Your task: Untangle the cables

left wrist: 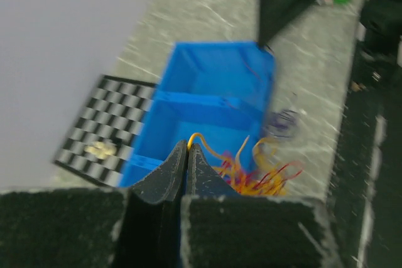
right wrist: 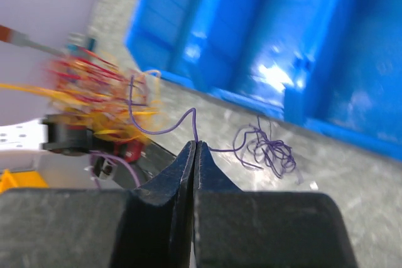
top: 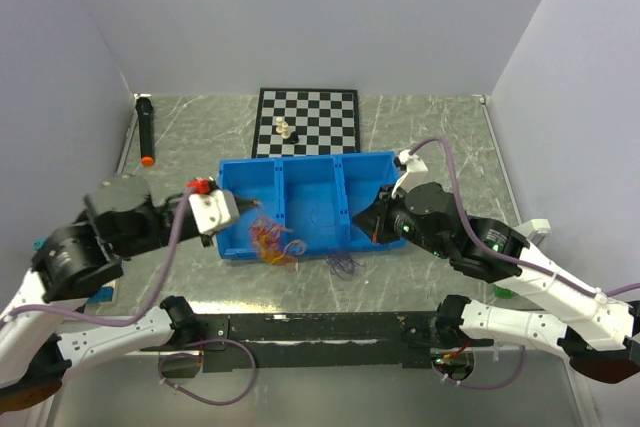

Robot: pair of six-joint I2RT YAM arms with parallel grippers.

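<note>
The cables form a yellow-orange and red bunch [top: 272, 240] at the blue bin's front edge, with a smaller dark purple tangle [top: 343, 265] on the table to its right. My left gripper [left wrist: 188, 145] is shut on one yellow-orange cable that curves back into the bunch [left wrist: 264, 177]. In the top view, the left gripper [top: 243, 208] sits at the bin's left end. My right gripper [right wrist: 195, 143] is shut on a purple cable. That cable runs left to the bunch [right wrist: 94, 92] and right to the purple tangle [right wrist: 269, 149]. The right gripper [top: 360, 220] hovers by the bin's right front.
A blue three-compartment bin [top: 300, 172] stands mid-table. Behind it lies a chessboard [top: 320, 112] with chess pieces [top: 284, 129]. A black marker with an orange tip [top: 146, 132] lies at the back left. Grey walls close in on both sides.
</note>
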